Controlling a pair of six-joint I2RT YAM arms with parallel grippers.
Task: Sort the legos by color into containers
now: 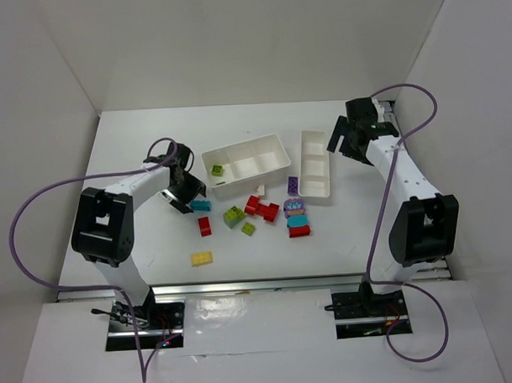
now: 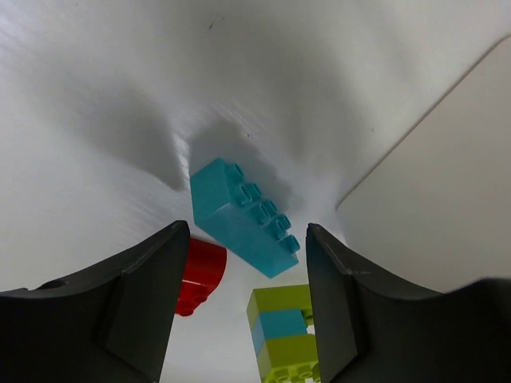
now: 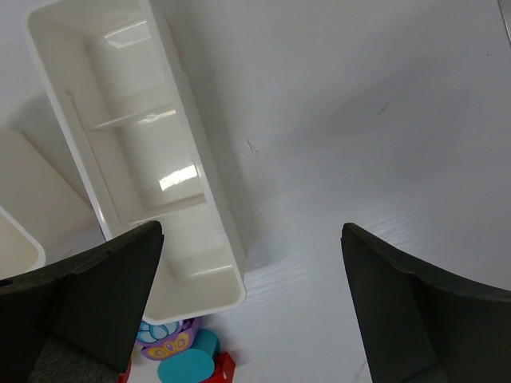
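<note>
The legos lie scattered on the table in front of two white containers, a wide tray and a narrow tray. My left gripper is open and empty, just above a teal brick. In the left wrist view that teal brick lies ahead between the fingers, with a red brick and a lime-and-teal stack nearer. A lime brick sits in the wide tray's left compartment. My right gripper is open and empty, beside the narrow tray, which looks empty.
Red bricks, lime bricks, a yellow brick and a purple brick lie near the trays. A printed purple brick and a teal piece lie below the narrow tray's end. White walls enclose the table.
</note>
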